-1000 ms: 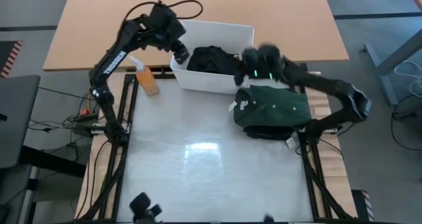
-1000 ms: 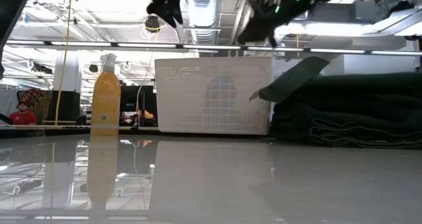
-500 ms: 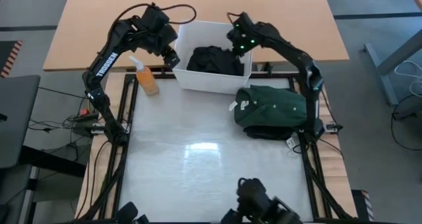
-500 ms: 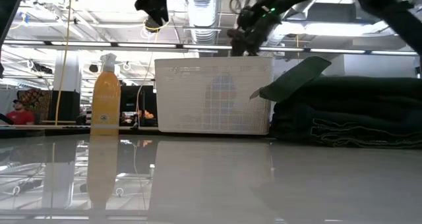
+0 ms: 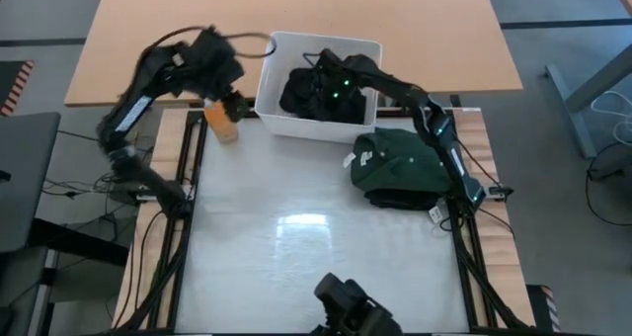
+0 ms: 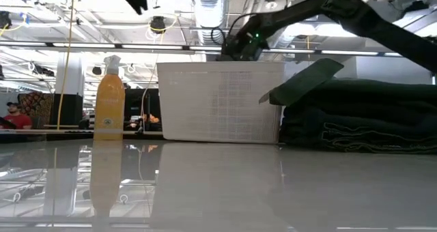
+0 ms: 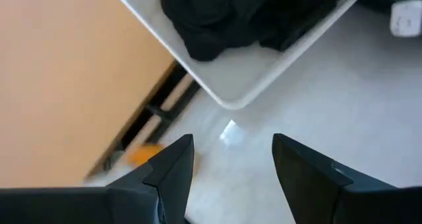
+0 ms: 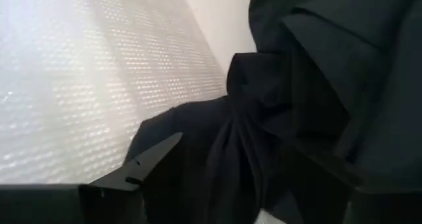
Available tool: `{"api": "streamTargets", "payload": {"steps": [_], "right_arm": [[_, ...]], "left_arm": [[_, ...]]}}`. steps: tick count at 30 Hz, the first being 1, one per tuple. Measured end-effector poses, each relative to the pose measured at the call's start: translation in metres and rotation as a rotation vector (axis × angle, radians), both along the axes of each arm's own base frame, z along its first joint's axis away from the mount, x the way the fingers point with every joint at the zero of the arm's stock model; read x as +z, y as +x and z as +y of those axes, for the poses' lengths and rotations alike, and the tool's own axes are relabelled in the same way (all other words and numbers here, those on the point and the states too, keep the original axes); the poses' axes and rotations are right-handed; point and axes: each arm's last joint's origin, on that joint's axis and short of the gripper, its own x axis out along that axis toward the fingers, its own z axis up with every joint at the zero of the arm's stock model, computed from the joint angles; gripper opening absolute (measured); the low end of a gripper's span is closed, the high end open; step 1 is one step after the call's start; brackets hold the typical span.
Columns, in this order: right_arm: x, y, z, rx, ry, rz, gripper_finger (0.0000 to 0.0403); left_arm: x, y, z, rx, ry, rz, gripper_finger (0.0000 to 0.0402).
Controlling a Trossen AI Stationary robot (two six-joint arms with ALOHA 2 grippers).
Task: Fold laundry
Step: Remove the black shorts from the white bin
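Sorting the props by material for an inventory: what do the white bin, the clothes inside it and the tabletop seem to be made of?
White bin: looks like matte plastic, with a fine perforated pattern on its wall.
Black clothes in it: soft cloth, crumpled into folds, matte.
Tabletop: a hard, smooth white sheet, glossy; the low view shows reflections on it. The exact material is unclear.

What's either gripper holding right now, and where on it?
Nothing. The right gripper is down in the white bin, open over the black clothes, no grip yet. The left gripper is open and empty beside the bin.
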Motion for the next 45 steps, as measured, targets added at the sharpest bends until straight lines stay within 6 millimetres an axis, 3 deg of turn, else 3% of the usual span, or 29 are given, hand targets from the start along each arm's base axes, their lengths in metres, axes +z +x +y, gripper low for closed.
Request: {"api": "streamTargets", "payload": {"steps": [3,6,9,13,17,22,28,31,33,36,41,45], "right_arm": [[-0.016,0.004,-0.005,0.01,0.012,0.021,0.0268],[-0.031,0.005,-0.012,0.011,0.026,0.049,0.0231],[-0.035,0.004,-0.015,0.025,0.018,0.05,0.0154],[-0.017,0.001,-0.016,0.044,-0.044,-0.005,0.0028],[0.026,-0.011,-0.013,0.022,-0.132,-0.111,0.002],[0.105,-0.04,0.009,0.015,-0.292,-0.295,0.0013],[0.203,-0.085,0.066,0.033,-0.459,-0.577,0.0012],[0.229,-0.101,0.09,-0.011,-0.499,-0.636,0.0014],[0.232,-0.102,0.096,-0.074,-0.515,-0.614,0.0022],[0.219,-0.088,0.095,-0.117,-0.474,-0.556,0.0048],[0.166,-0.043,0.072,-0.107,-0.387,-0.414,0.0109],[0.129,-0.024,0.044,-0.126,-0.356,-0.332,0.0172]], "left_arm": [[-0.011,-0.016,-0.025,0.005,0.009,-0.052,0.0196],[-0.032,-0.027,-0.05,-0.025,0.046,-0.188,0.0196],[-0.059,-0.037,-0.07,-0.07,0.077,-0.35,0.0196],[-0.09,-0.054,-0.087,-0.104,0.107,-0.51,0.0196],[-0.116,-0.067,-0.094,-0.107,0.121,-0.589,0.0196],[-0.147,-0.068,-0.096,-0.158,0.106,-0.665,0.0196],[-0.175,-0.057,-0.096,-0.285,0.058,-0.689,0.0196],[-0.181,-0.054,-0.095,-0.297,0.054,-0.682,0.0196],[-0.182,-0.052,-0.094,-0.305,0.061,-0.68,0.0196],[-0.182,-0.052,-0.096,-0.317,0.06,-0.679,0.0196],[-0.182,-0.05,-0.101,-0.343,0.037,-0.687,0.0196],[-0.182,-0.049,-0.106,-0.366,0.013,-0.694,0.0196]]}}
